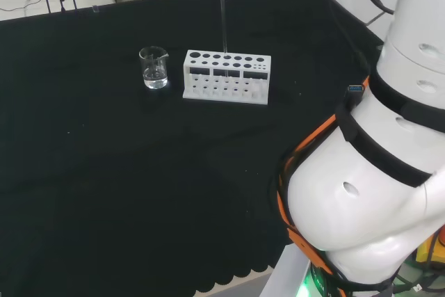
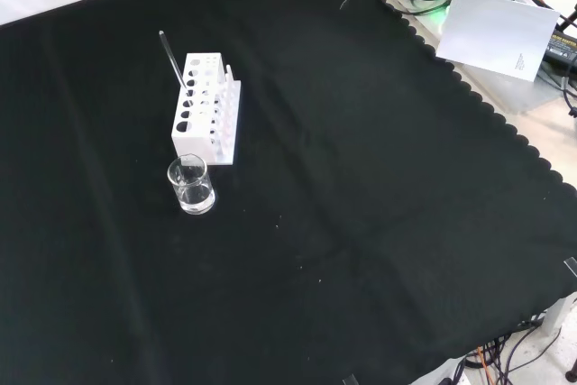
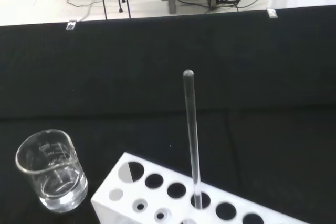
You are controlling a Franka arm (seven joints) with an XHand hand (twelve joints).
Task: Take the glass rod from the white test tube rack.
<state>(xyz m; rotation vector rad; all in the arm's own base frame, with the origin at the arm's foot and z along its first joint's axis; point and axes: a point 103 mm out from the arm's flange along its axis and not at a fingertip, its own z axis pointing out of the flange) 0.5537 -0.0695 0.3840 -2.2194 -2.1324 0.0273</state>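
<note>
A white test tube rack [image 1: 226, 76] with rows of round holes stands on the black cloth in the head view. A thin clear glass rod [image 1: 224, 24] stands upright in one of its back holes. In the front view the rack [image 2: 207, 107] sits at the upper left and the rod [image 2: 172, 59] leans out of its far side. The wrist view looks at the rod [image 3: 191, 135] from close by, rising from a hole in the rack [image 3: 173, 195].
A small clear glass beaker [image 1: 154, 67] stands just left of the rack in the head view; in the front view the beaker [image 2: 190, 184] is nearer than the rack. The arm's white links [image 1: 375, 172] stand at the right. White paper [image 2: 501, 29] lies off the cloth.
</note>
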